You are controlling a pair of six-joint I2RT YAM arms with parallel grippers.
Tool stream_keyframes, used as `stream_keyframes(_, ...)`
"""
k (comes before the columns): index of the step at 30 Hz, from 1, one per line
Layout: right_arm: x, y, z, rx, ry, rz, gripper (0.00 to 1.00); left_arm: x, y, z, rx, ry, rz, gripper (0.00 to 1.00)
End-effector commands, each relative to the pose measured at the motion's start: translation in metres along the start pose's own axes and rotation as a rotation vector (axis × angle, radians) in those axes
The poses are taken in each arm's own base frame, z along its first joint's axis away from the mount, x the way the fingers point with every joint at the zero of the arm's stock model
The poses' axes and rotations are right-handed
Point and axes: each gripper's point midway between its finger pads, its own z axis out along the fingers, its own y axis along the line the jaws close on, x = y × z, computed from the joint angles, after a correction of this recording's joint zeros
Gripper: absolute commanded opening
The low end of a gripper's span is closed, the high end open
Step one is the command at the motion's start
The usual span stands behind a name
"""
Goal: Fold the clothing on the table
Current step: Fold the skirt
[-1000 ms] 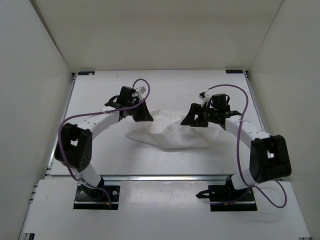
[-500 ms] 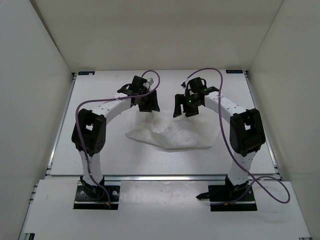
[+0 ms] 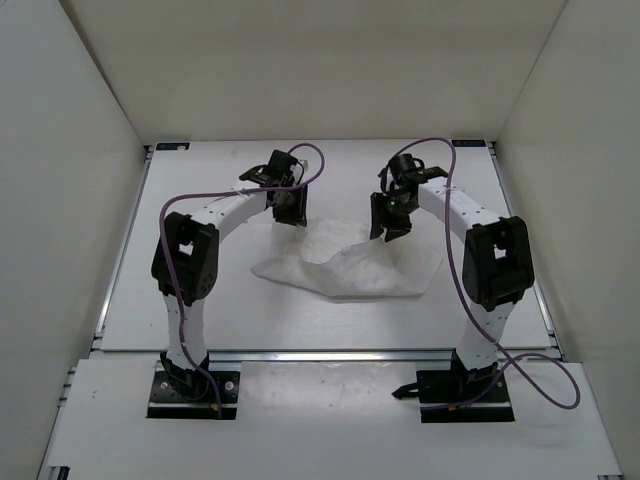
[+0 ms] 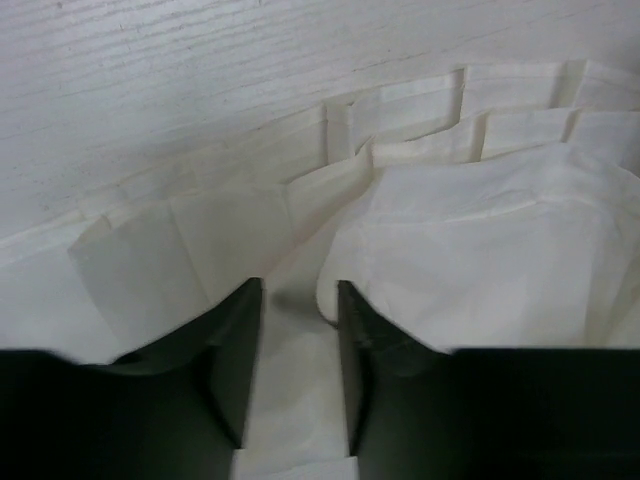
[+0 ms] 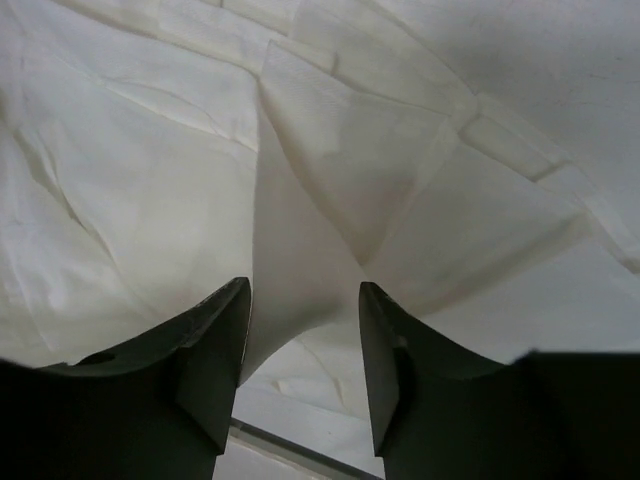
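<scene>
A: Where's the clothing (image 3: pixel 345 268)?

B: Rumpled, mid-table (image 3: pixel 200 300), between the 2 arms. The left tool (image 3: pixel 291 216) is low over its far-left edge and the right tool (image 3: pixel 387 230) is over the far-right part.

A: Jaws?

B: Left: narrow gap, with flat cloth lying under and between the fingers and nothing pinched, so open. Right: similar gap with a raised fold standing in it, and it looks to touch both fingers. I cannot tell whether it bites.

A: Step in hand?

B: My read is that both tools are taking the far edge, to fold it toward the near side.

A: How to do it well?

B: Seat each tool past the pleated hem (image 4: pixel 400 110) so every layer is caught, at equal depth on both sides. Close firmly before any lift. Raise the 2 tools level, keeping the cloth lightly taut between them so the pleats stay straight.
</scene>
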Motion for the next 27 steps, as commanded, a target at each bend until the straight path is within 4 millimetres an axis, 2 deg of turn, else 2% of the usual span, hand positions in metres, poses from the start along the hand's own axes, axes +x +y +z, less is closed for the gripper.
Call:
stream_keyframes(1,-0.005,0.013,-0.011,-0.003,-0.014,-0.031,0.37,-0.01,-0.006,-0.01,0.01,-0.02,0.05,0.38)
stream_keyframes(4,-0.005,0.014,-0.007,0.003,-0.009,-0.037,0.18,-0.007,-0.005,-0.007,0.006,-0.008,0.056,0.23)
stream_keyframes(5,-0.003,0.014,-0.005,-0.001,0.004,-0.029,0.09,-0.007,0.003,-0.005,-0.013,0.0,0.041,0.16)
stream_keyframes(7,-0.002,0.008,-0.003,0.01,0.013,-0.022,0.0,-0.007,0.005,-0.006,-0.027,0.009,0.041,0.06)
stream_keyframes(8,-0.001,0.003,-0.004,0.026,0.019,-0.017,0.0,-0.007,0.005,-0.004,-0.034,0.01,0.052,0.0)
stream_keyframes(9,-0.004,-0.002,-0.004,0.037,0.012,-0.014,0.0,-0.002,0.009,-0.003,-0.051,0.025,0.058,0.0)
stream_keyframes(15,-0.004,-0.044,-0.016,0.092,-0.001,0.035,0.0,-0.015,0.032,-0.004,-0.105,0.004,0.028,0.0)
stream_keyframes(16,-0.002,-0.057,-0.017,0.112,-0.001,0.054,0.0,-0.017,0.029,-0.002,-0.091,0.002,0.034,0.0)
stream_keyframes(20,0.014,-0.089,-0.021,0.162,0.032,0.104,0.0,-0.016,0.048,0.001,-0.117,0.013,0.011,0.0)
stream_keyframes(22,0.019,-0.103,-0.019,0.163,0.034,0.139,0.0,-0.015,0.049,0.004,-0.123,0.02,0.011,0.0)
stream_keyframes(27,0.034,-0.121,-0.016,0.184,0.043,0.16,0.0,-0.008,0.059,0.011,-0.158,0.05,0.014,0.0)
